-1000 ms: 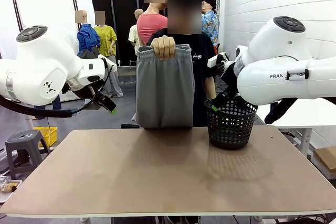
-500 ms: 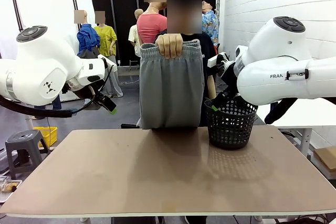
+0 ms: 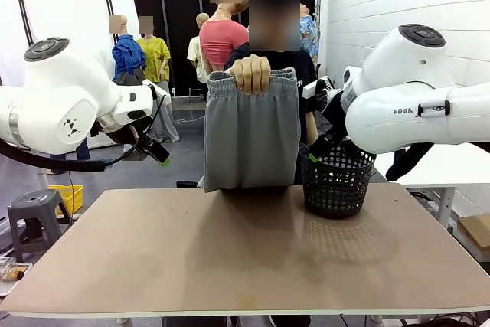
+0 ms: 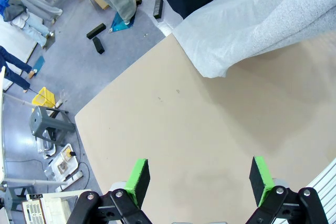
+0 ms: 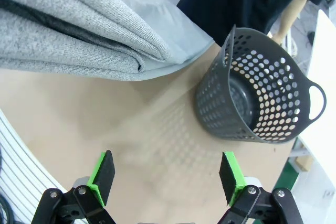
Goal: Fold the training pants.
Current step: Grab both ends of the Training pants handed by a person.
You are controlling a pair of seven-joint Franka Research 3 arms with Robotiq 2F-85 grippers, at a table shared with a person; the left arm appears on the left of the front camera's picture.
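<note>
1. In the front view, a person at the far side of the brown desk [image 3: 230, 266] holds up the light grey soft jersey training pants [image 3: 251, 135]. One hand [image 3: 251, 74] grips the gathered elastic waistband, and the cloth hangs straight down like one flat panel.
2. The lower edge of the pants hangs at the far edge of the desk. Whether it rests on the desk or hangs just above it cannot be told.
3. A black perforated plastic basket [image 3: 335, 181] stands upright on the desk just beside the pants, on the robot's right.
4. The left wrist view shows the left tool [image 4: 199, 174] with its green pads spread wide and nothing between them, above bare desk. The lower end of the pants [image 4: 262, 24] lies in the upper right corner, well apart from the pads.
5. The right wrist view shows the right tool [image 5: 167, 174], also spread wide and holding nothing. Here the pants [image 5: 68, 30] show as several stacked layers of cloth, which the front view does not reveal.
6. The same view looks down on the basket's [image 5: 257, 98] rim and loop handle. The basket's dotted shadow falls on the desk toward the tool.
7. The left wrist view shows the floor beside the desk, with a grey stool [image 4: 50, 121] and a yellow crate [image 4: 44, 97].
</note>
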